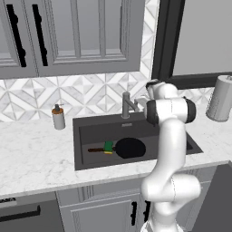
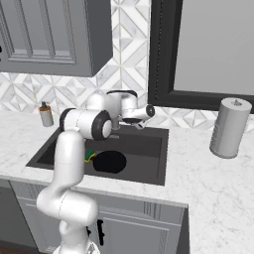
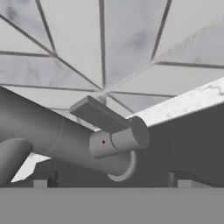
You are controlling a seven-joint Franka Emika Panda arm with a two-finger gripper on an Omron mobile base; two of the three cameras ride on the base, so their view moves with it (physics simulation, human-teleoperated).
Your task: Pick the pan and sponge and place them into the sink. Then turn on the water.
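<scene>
Faucet lever [image 3: 98, 114] loomed closest in the hand view, stiff metal best pushed at its free end, between spread fingertips [image 3: 40, 183]. From the left base, pan [image 1: 130, 147] and sponge [image 1: 108, 146] lay inside the sink [image 1: 90, 127]. From the right base, the gripper [image 2: 140, 122] hovered at the sink's back edge.

Kitchen: sink [image 1: 90, 124], cabinets [image 1: 77, 34], tile backsplash [image 1: 90, 93].

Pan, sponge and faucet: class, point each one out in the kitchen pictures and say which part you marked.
pan [image 1: 130, 147], left base view, middle of its round black body in the sink.
sponge [image 1: 108, 146], left base view, its green top, by the pan's handle.
faucet [image 3: 114, 141], hand view, the lever's round hub.
</scene>
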